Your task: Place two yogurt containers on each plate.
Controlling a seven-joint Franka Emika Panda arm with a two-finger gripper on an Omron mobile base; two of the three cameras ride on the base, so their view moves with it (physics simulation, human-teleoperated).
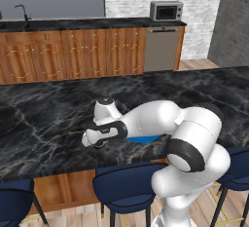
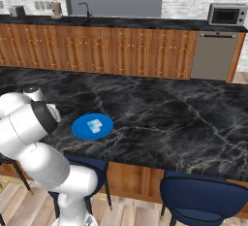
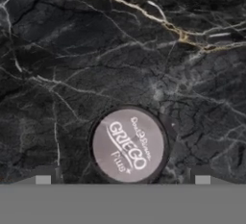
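Nearest to me, dark-blue stools (image 1: 127,186) stand along the front edge of the black marble counter (image 2: 184,118). The white arm (image 1: 160,121) bends low over the counter near that edge, wrist turned down. In the hand view the gripper (image 3: 122,180) points straight at the stone with its fingers (image 3: 43,179) spread about as wide as they go, holding nothing. One yogurt container (image 3: 128,144) stands upright on the bare counter between the two tips, seen from directly above: round pale foil lid with printed lettering, dark body just showing around the rim. Just beyond the arm lies the blue plate (image 2: 80,129), flat on the counter near the front edge; it already carries pale-topped yogurt cups (image 2: 94,125), close together, count not clear from here. Judgement on handling: the cup looks small, light and thin-walled, so it should lift easily but could crush or tip under a hard squeeze; the foil lid gives no purchase. Best hold is across the body, fingers on opposite sides below the rim, closing gently and squarely. Smooth sides may slip if gripped too high. Farther back stand the wooden cabinets (image 1: 73,53), a dishwasher (image 1: 161,49) and a microwave (image 1: 166,11).
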